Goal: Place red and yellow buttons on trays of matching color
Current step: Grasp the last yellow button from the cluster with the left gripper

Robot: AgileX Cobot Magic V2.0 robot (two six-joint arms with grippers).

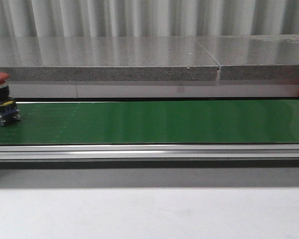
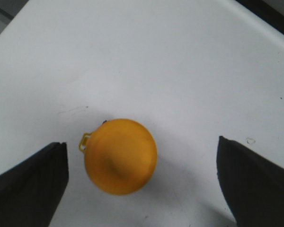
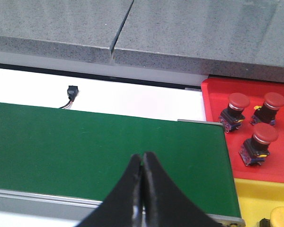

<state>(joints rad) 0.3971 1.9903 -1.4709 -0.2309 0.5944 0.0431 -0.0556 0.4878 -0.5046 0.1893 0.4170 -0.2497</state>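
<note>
A yellow button (image 2: 120, 156) stands on a white surface, seen from above in the left wrist view. My left gripper (image 2: 142, 182) is open, a finger on each side of the button and apart from it. A red button (image 1: 2, 98) rides the green belt (image 1: 154, 122) at the far left of the front view. My right gripper (image 3: 142, 161) is shut and empty above the belt (image 3: 85, 146). Beyond the belt's end lies a red tray (image 3: 217, 94) holding three red buttons (image 3: 260, 137). Beside it is a yellow tray (image 3: 255, 196) with a yellow button (image 3: 281, 218) at the frame's edge.
A grey stone ledge (image 1: 139, 59) runs behind the belt. An aluminium rail (image 1: 149, 151) borders the belt's near side, with white tabletop (image 1: 149, 214) in front. A small black connector with wires (image 3: 72, 93) lies on the white strip behind the belt.
</note>
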